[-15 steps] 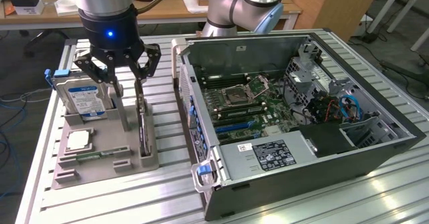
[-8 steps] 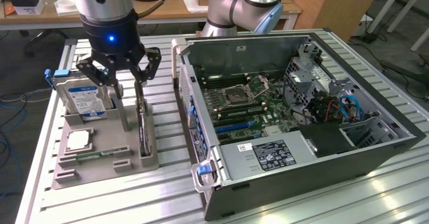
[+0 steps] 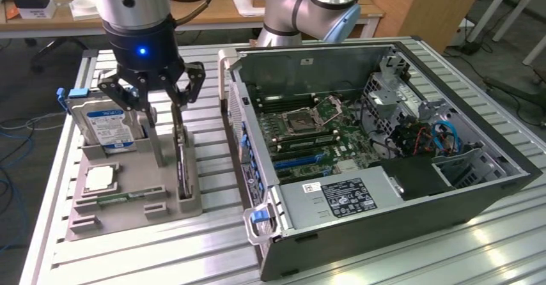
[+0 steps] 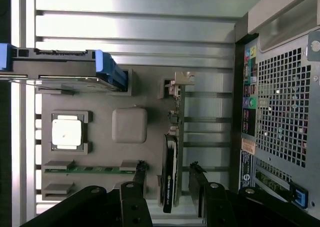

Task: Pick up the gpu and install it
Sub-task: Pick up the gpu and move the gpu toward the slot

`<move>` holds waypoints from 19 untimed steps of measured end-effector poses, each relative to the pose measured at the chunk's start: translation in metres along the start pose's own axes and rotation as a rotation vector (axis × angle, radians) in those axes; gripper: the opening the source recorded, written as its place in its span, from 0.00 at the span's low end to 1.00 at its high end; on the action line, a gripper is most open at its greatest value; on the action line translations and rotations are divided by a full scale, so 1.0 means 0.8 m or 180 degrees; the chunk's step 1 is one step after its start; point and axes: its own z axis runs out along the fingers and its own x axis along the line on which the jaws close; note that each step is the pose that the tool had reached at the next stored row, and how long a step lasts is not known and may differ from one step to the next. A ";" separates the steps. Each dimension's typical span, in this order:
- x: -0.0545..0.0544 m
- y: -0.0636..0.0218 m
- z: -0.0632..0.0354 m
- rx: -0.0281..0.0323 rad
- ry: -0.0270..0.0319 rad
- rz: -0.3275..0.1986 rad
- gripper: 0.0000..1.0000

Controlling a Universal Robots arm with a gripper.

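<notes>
- Bearing everything is the slatted metal table (image 3: 171,253) (image 4: 135,17)
- On it, toward the exterior view's right, lies the open computer case (image 3: 384,234) (image 4: 280,102), its side off and the green motherboard (image 3: 316,138) bare inside
- Just beside the case, toward the exterior view's left, sits the grey parts tray (image 3: 128,202) (image 4: 105,97)
- My claw (image 3: 162,120) (image 4: 168,173) hangs low over the tray, jaws spread wide, one finger on each side of the card with a gap showing on both sides; I hold nothing
- At the tray's far end the hard drive (image 3: 107,128) (image 4: 60,69) stands upright in its slot, blue-labelled, with blue rails
- The gpu (image 3: 183,163) (image 4: 170,157) stands on edge in the tray slot nearest the case, between my fingers, not yet installed
- Flat in its square pocket rests the silver CPU chip (image 3: 100,177) (image 4: 66,133), near the drive and well apart from my claw
</notes>
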 end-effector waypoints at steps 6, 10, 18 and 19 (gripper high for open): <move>0.000 0.000 0.003 0.0000 0.0000 0.0000 0.47; 0.000 0.000 0.005 0.0000 0.0000 0.0000 0.47; 0.000 0.000 0.010 0.0000 0.0000 0.0000 0.47; 0.000 0.000 0.010 0.0000 0.0000 0.0000 0.47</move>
